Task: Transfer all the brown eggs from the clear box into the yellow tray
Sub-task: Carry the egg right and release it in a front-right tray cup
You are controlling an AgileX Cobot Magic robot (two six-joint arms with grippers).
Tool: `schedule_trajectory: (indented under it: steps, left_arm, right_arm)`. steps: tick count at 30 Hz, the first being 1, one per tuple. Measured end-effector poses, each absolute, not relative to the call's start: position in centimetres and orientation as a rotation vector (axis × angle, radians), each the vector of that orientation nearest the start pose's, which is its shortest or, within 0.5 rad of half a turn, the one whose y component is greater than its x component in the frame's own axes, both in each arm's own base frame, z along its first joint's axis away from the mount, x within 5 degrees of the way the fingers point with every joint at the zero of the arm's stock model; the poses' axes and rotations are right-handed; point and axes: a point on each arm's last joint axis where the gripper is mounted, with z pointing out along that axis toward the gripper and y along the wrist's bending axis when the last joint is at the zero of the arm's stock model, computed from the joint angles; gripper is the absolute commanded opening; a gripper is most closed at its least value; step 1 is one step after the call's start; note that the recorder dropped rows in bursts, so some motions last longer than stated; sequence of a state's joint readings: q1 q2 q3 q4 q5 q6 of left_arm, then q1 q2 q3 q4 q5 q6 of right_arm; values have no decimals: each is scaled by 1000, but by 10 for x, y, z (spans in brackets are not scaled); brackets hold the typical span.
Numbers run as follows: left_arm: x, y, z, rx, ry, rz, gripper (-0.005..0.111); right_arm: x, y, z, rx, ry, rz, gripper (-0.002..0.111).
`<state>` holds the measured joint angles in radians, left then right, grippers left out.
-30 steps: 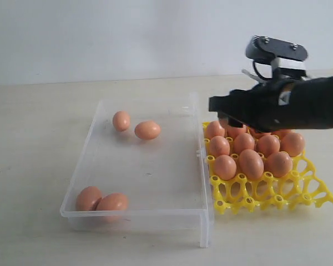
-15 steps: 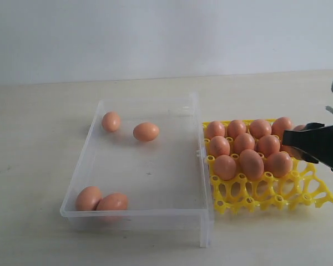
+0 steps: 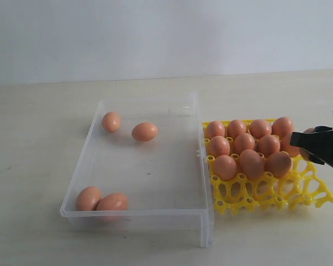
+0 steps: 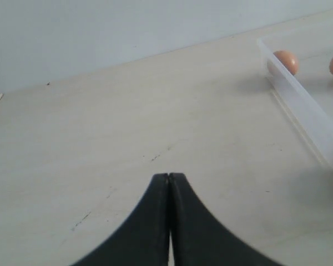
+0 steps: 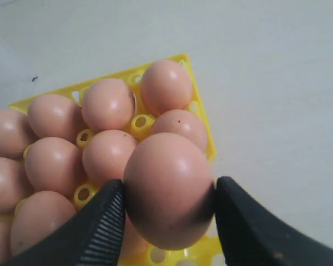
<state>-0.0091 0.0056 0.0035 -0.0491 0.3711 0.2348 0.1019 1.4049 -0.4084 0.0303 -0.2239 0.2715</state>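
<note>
Pale wooden table [image 3: 33, 166] runs under everything, with a plain white wall [image 3: 155, 33] behind it. We have one smooth brown egg [image 5: 166, 160] in our right gripper [image 5: 167, 191]. Its two black fingers [image 5: 100, 221] stand wide apart and press on both sides of the egg, which hangs over the right side of the bright yellow plastic egg tray [image 3: 266, 197]. We think we hold it by its sides so it can go down into a round cup without tipping, and we guess the squeeze is only small so the shell does not crack. Many brown eggs [image 3: 244, 143] sit in the tray's cups, which keep them from rolling, and the front row of cups is bare. Four eggs lie loose in the see-through plastic box [image 3: 150, 213] just beside the tray. Two of them [image 3: 144, 131] are near the back wall, a little apart. The other two [image 3: 113, 201] touch each other in the front left corner. Our left gripper [image 4: 169, 183] is closed tight on nothing. It hangs over bare table beside the box, out of the way, we guess.
</note>
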Motion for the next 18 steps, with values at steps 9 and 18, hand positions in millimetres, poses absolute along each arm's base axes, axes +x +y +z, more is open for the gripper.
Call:
schedule_trajectory:
  steps: [9,18]
  left_arm:
    - [53,-2,178,197,1854,108,0]
    - [53,-2,178,197,1854,108,0]
  right_arm:
    - [241,24,148,231,2265,202,1]
    - [244,24,140,231,2273,199,52]
